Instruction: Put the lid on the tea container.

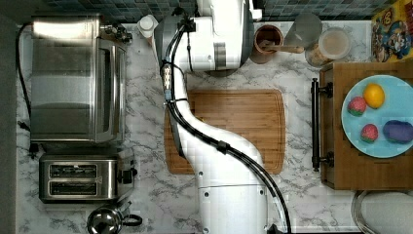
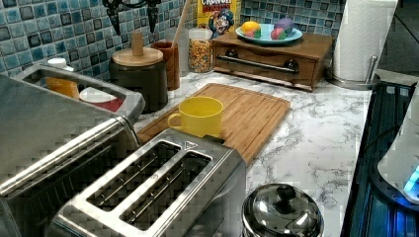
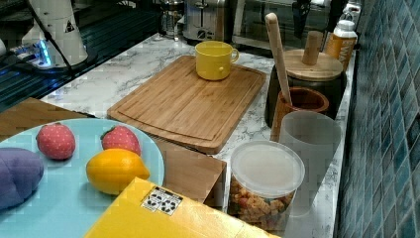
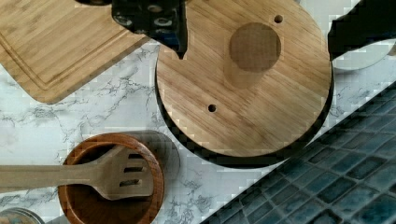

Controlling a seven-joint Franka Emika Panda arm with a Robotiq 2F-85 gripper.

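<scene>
We see the round wooden lid with its upright knob [image 4: 243, 79] seated on the dark round tea container [image 2: 141, 84], against the tiled wall beside the brown wooden cup [image 4: 112, 186]. Above the lid, the black gripper [image 4: 254, 21] hovers with fingers spread apart.

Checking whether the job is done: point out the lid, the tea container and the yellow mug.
lid [image 4: 261, 100]: wrist view, wooden top face.
tea container [image 2: 143, 84]: left view, dark side wall.
yellow mug [image 3: 214, 62]: right view, outer wall.
</scene>
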